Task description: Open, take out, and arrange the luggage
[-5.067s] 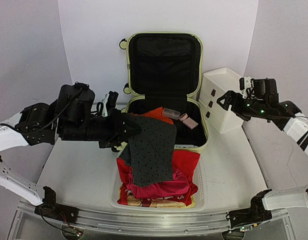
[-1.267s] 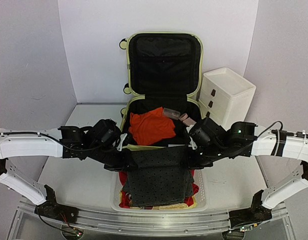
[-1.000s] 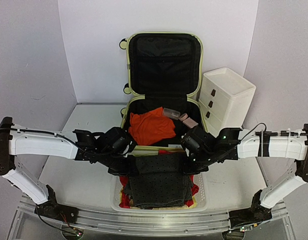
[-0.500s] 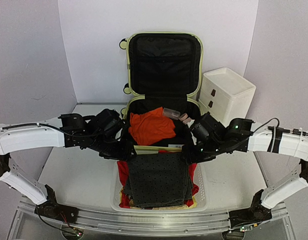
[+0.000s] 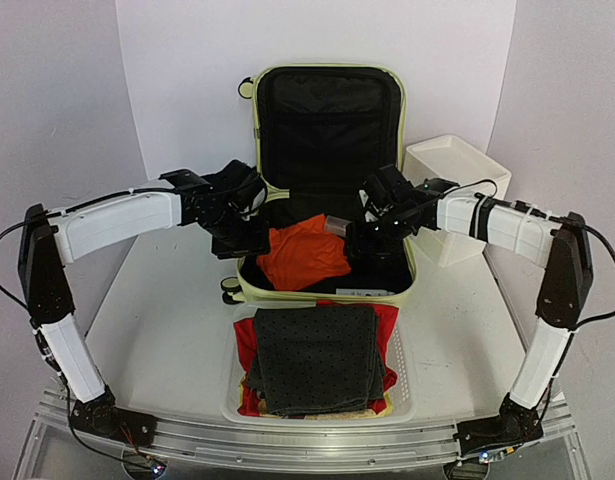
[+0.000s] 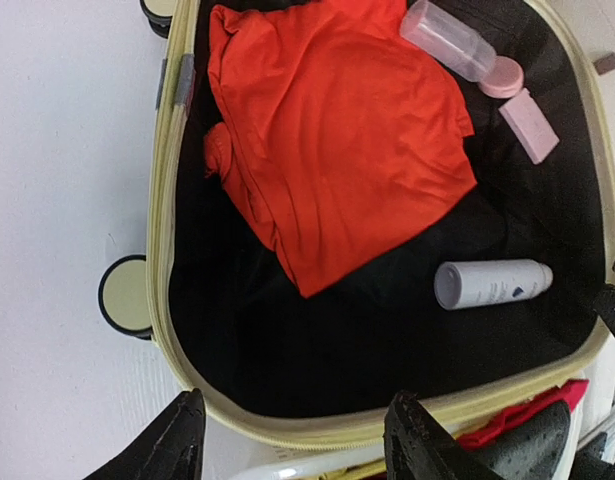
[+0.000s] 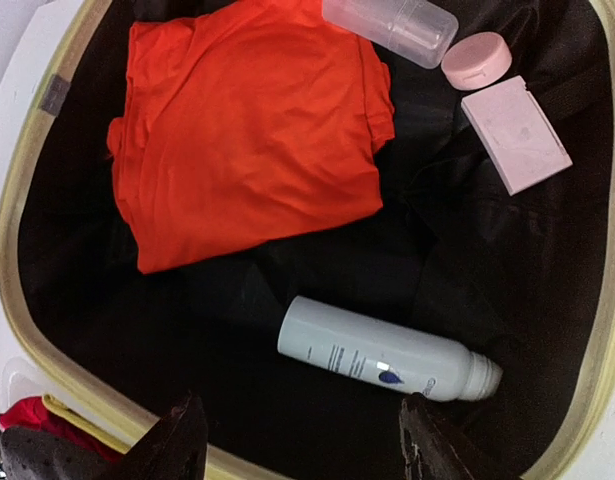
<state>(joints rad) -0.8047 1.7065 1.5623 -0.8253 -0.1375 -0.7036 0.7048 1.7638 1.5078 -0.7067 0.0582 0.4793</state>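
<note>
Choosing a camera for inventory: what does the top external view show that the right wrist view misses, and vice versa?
Only top external: the raised lid of the luggage, the dotted dark cloth in the white basket, the drawer box. Only right wrist: the pink case and pink cap, hidden from above. Both: the orange shirt and clear bottle.

- No text, brand or number can be read in full in any view.
- White bottle (image 7: 387,362), lying on the black lining of the luggage (image 7: 167,330): a block of small grey print on its side, too fine to read.
- Same bottle: a small blue drop-shaped mark beside the print, and faint grey lettering toward the cap end, illegible.
- Left wrist view: the bottle's mark is only a blue smudge with grey lines.
- Red cloth (image 5: 388,335) in the basket (image 5: 408,398): pale yellow patch at the near edge, mostly covered; cannot tell whether it is lettering.
</note>
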